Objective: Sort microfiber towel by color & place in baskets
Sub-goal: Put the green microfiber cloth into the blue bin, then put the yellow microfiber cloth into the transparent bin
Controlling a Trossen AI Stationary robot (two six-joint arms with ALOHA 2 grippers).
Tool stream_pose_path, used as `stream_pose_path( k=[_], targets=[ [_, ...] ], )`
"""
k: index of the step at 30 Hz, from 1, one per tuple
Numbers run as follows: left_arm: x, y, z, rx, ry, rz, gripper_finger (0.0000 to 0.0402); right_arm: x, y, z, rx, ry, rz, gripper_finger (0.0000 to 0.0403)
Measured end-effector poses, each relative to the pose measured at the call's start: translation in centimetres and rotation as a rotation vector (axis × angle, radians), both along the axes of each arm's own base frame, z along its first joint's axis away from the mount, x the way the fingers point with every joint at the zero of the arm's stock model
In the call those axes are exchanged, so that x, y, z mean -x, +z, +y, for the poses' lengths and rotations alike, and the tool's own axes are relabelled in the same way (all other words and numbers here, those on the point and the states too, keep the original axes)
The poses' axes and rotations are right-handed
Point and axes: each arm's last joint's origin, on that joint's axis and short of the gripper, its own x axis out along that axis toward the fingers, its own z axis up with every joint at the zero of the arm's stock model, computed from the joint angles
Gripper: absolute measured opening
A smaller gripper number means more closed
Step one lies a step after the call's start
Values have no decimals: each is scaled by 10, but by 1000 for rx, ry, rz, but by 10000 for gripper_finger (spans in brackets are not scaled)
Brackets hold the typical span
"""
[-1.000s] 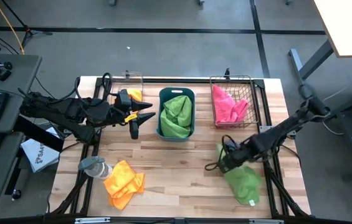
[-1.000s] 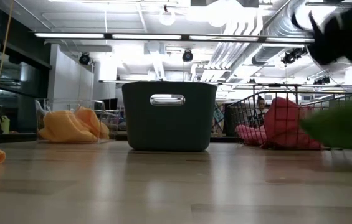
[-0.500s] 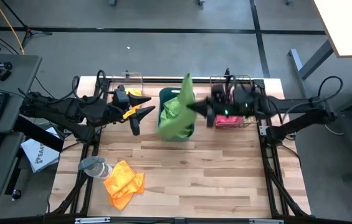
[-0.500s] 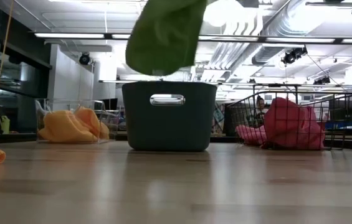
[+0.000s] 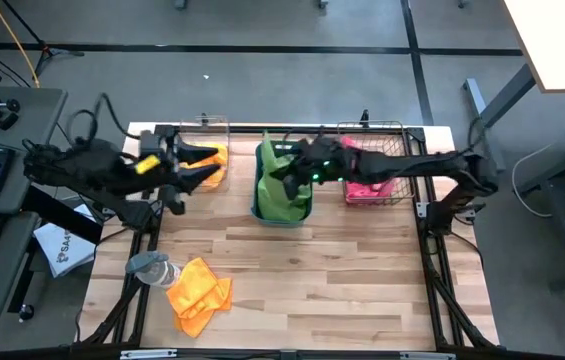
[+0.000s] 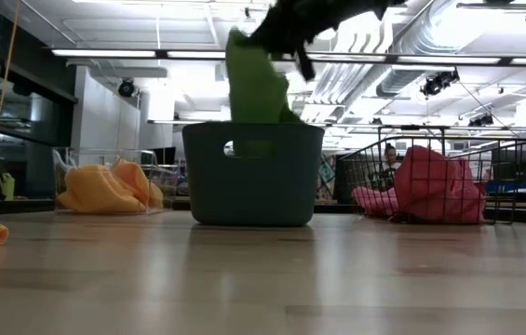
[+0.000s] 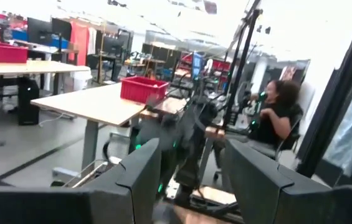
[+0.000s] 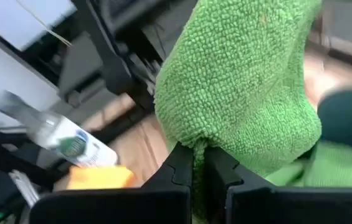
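My right gripper (image 5: 284, 175) reaches from the table's right over the teal tub (image 5: 255, 208) and is shut on a green towel (image 6: 253, 88). The towel hangs down into the tub, where more green cloth (image 5: 280, 200) lies. My left gripper (image 5: 205, 166) is open and hovers beside the clear bin (image 5: 212, 125), which holds an orange towel (image 5: 215, 155). Its fingers (image 7: 138, 180) stand apart in the left wrist view. Another orange towel (image 5: 200, 293) lies flat on the table's near left. The wire-mesh basket (image 5: 402, 160) holds pink towels (image 5: 367, 170). My right gripper pinches a bunched fold of the green towel (image 8: 199, 146) between its two fingers. It comes from above, slanting in from the table's right. The towel hangs slack below the fingers, and its lower part (image 6: 258, 126) drops inside the teal tub.
A spray bottle (image 5: 152, 268) stands on the table's near left beside the loose orange towel. The three bins stand in a row along the far edge. Bare wood (image 5: 342, 290) stretches across the near middle and right. A person (image 7: 275, 118) sits in the room beyond.
My right gripper has lifted the green towel off the table's near right, swung it up and toward the far left, and now holds it over the teal tub with its lower end dropped in. My left gripper has shifted toward the table's left, near the clear bin.
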Motion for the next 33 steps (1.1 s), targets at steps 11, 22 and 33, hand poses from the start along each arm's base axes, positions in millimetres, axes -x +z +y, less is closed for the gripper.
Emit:
stream_pose_path(
  k=[11,22,33],
  targets=[
    [13,4,-1,11,-32,-18,168,-20,-60,-19,-217,-79,192,23],
    [11,-2,-9,28,-76,26,168,-2,-43,-21,-198,-18,238,229],
    [-9,-18,-18,45,-132,137,168,31,18,-9,-124,136,73,327]
  ],
)
